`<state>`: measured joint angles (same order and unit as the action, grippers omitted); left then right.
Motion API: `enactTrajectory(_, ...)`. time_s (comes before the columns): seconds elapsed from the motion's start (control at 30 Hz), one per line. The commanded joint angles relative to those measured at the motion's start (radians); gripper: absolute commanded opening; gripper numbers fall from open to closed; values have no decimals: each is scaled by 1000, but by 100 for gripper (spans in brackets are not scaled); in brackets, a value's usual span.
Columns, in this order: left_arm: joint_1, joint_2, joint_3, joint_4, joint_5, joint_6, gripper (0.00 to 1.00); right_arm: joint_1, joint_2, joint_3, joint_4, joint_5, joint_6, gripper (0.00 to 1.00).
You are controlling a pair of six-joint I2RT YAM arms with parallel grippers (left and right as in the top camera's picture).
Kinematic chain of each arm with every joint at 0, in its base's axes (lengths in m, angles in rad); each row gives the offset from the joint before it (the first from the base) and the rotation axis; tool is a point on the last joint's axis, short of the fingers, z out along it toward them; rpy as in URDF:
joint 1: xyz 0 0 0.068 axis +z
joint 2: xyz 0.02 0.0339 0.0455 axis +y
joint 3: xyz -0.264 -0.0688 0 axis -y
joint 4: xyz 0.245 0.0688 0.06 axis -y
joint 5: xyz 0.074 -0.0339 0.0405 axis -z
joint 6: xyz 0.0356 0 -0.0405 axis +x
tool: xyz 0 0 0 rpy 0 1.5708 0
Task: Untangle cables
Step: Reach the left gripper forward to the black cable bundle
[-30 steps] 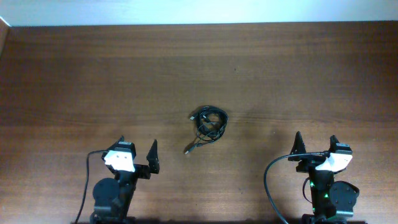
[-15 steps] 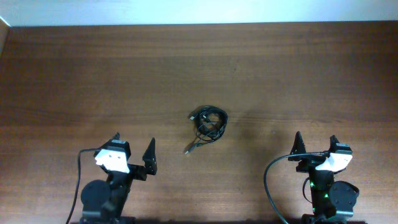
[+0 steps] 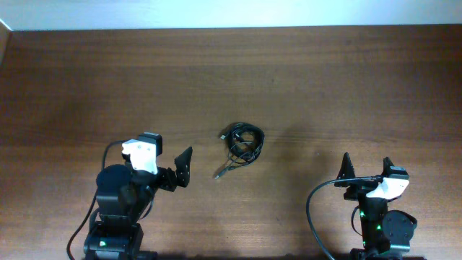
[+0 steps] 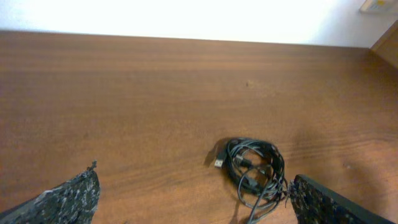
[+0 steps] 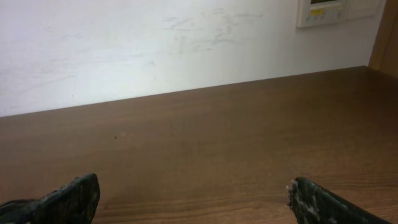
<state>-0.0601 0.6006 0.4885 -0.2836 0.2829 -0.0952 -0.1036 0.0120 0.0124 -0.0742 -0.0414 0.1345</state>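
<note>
Overhead, you see the cables (image 3: 242,142) clumped on the table (image 3: 325,79). Your left gripper (image 3: 172,144) and right gripper (image 3: 367,162) are both spread wide, empty.

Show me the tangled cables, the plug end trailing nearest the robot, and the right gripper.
cables (image 3: 243,144): overhead view, middle of the clump.
plug end (image 3: 217,174): overhead view, its tip.
right gripper (image 3: 366,160): overhead view, midway between its open jaws.

The cables (image 3: 243,144) are thin black cords knotted into one small clump, lying flat near the middle of the overhead frame, one plug end trailing toward lower left.
</note>
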Motion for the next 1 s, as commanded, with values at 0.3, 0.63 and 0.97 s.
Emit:
enactTrajectory(0.3,-17,189,24,43,21,-235,96,5,-6,-7,-1,2,1,98)
enactTrajectory(0.63,-412,754,24,615,-156,-600,68,5,-6,-7,-1,2,1,98)
enactTrajectory(0.97,-499,1125,286,365,-310,-348,56,5,-6,-7,-1,2,1,98)
